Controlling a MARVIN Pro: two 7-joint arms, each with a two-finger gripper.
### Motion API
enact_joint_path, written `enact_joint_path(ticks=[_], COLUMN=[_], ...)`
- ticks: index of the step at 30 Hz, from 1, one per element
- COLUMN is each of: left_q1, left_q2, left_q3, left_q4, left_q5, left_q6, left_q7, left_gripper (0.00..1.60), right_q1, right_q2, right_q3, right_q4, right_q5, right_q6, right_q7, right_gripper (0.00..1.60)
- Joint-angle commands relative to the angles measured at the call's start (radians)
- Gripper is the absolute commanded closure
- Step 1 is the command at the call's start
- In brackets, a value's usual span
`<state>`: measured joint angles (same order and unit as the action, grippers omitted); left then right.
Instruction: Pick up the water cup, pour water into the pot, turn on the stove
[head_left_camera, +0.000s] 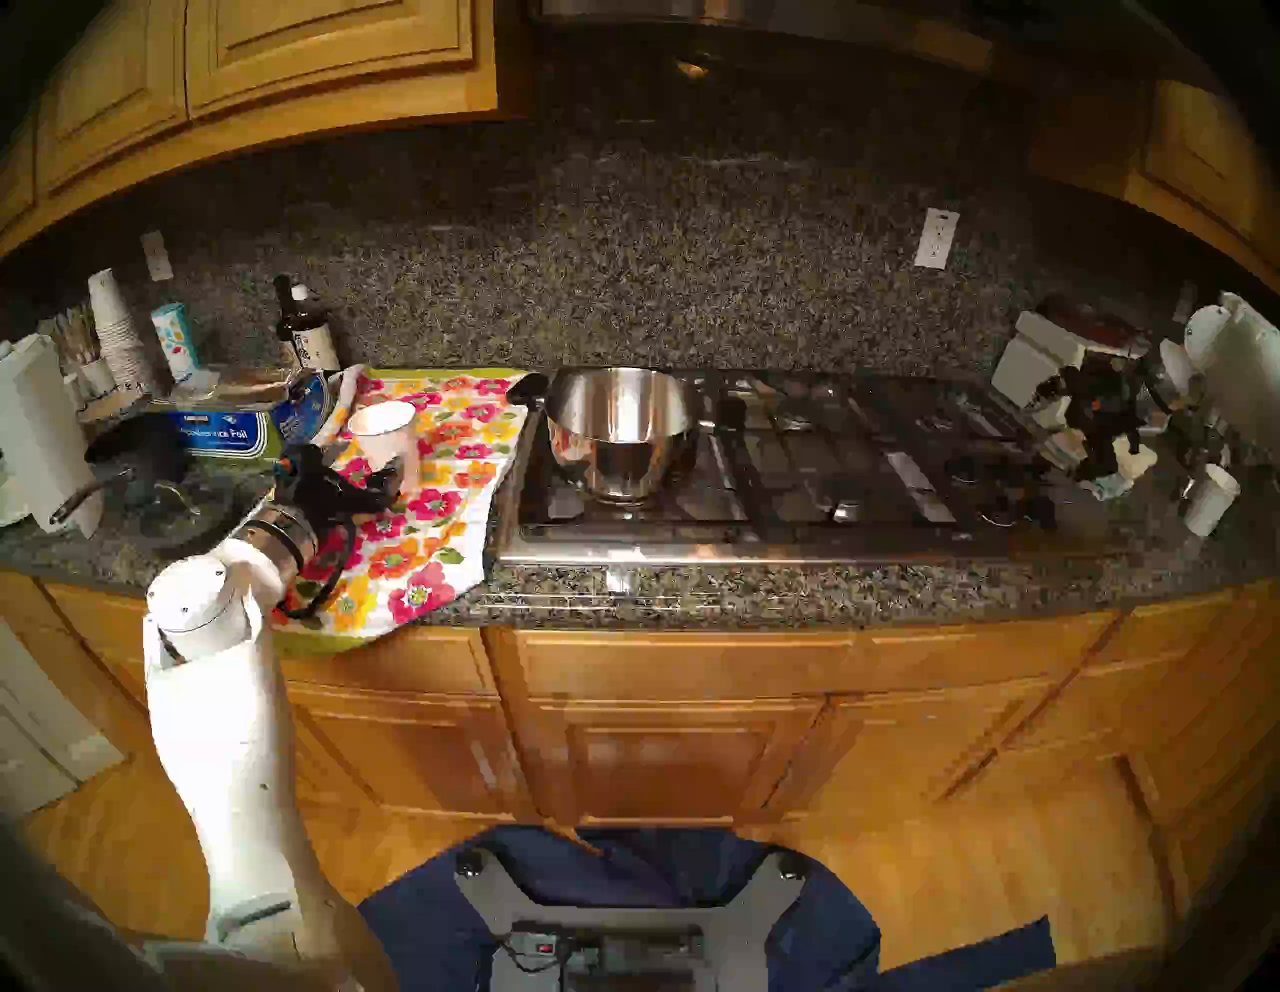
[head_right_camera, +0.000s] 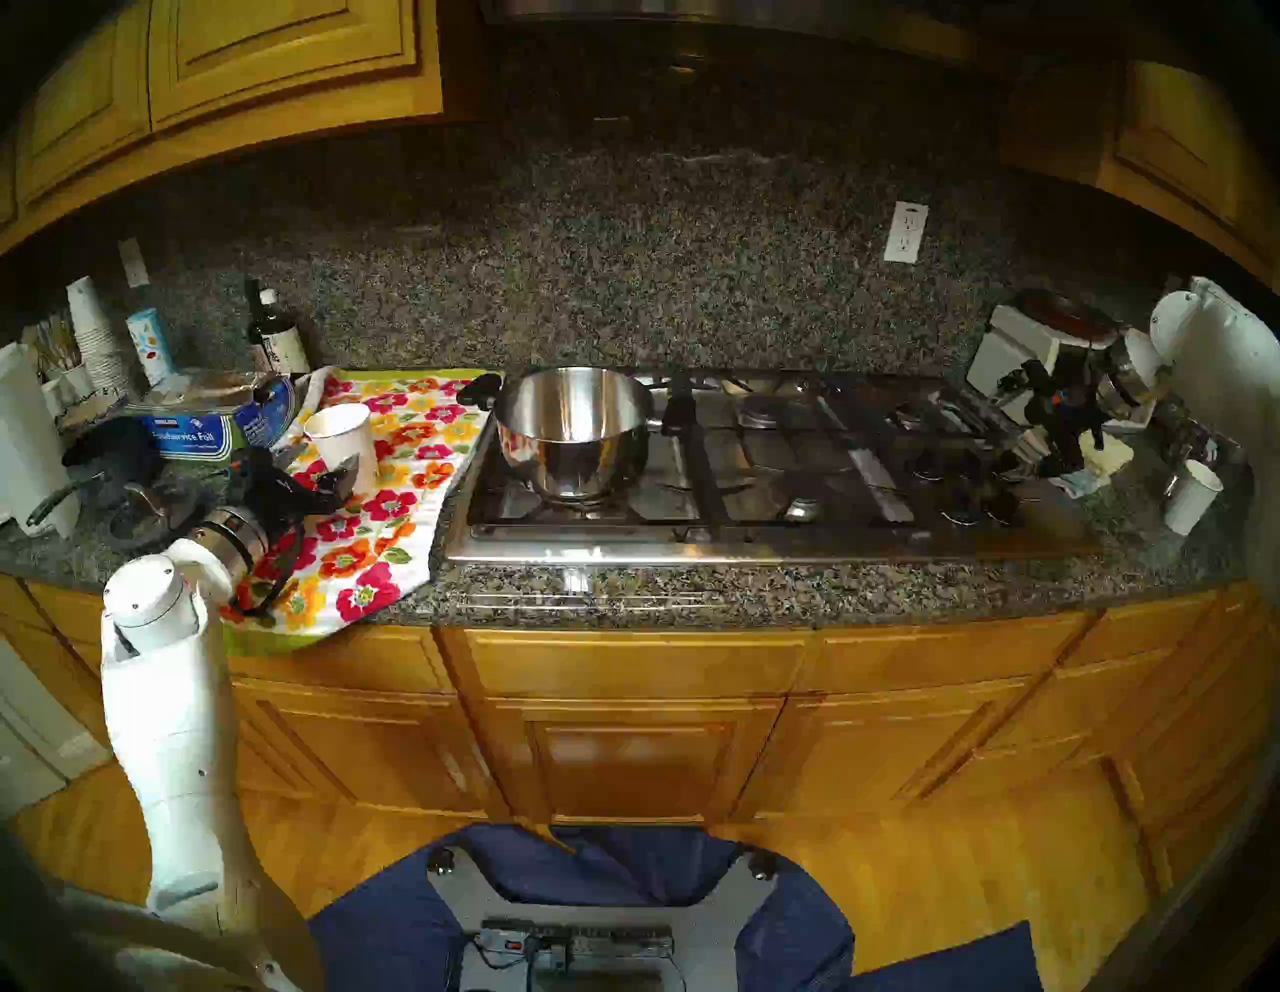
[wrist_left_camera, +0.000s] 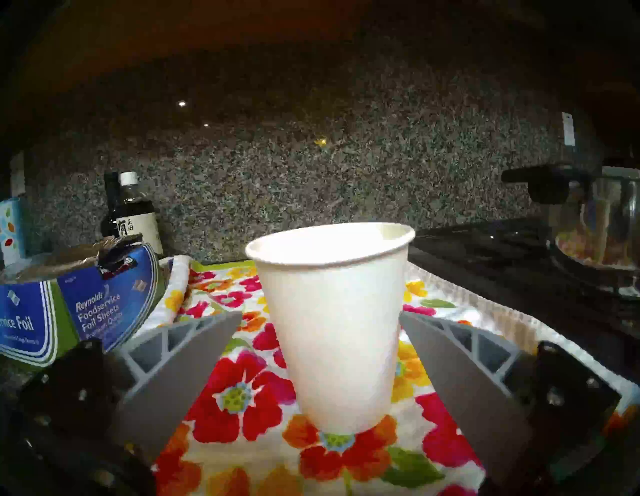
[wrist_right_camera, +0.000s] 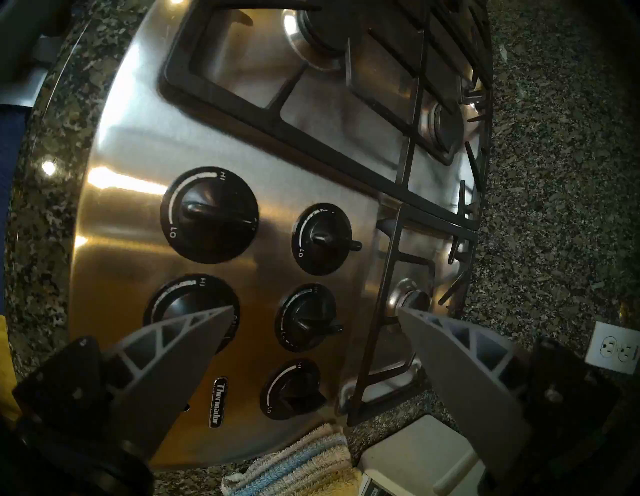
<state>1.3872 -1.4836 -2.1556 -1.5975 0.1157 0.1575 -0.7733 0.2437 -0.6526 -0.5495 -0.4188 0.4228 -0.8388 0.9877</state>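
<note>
both fingers of the left pincer (wrist_left_camera: 320, 317) stand wide apart, flanking the water cup (wrist_left_camera: 332, 322) untouched.

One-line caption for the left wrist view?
Open left pincer flanks the upright water cup on the floral cloth, not yet gripping.

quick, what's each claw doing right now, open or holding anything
Left claw: open, straddling the water cup, not gripping it.
Right claw: open, empty, above the stove knobs.
</note>
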Motion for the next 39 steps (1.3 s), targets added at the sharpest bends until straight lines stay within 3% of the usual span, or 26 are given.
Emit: enact_joint_path(ticks=[1,39], left_q1=[-0.056,-0.081], left_q2=[0.013,0.022], left_q3=[0.006,0.033], left_q4=[-0.016,0.064], left_q5=[-0.023,-0.026], left_q6=[-0.020,-0.053], left_q7=[-0.008,0.024], left_gripper=[0.00,0.00], right_q1=[0.031,0.031], right_q2=[-0.001,-0.002], right_q3=[0.009,0.008], right_q4=[0.006,0.006], right_q5=[0.001,0.002], right_q6=[-0.003,-0.003], right_q7=[0.002,0.002], right_gripper=[0.00,0.00])
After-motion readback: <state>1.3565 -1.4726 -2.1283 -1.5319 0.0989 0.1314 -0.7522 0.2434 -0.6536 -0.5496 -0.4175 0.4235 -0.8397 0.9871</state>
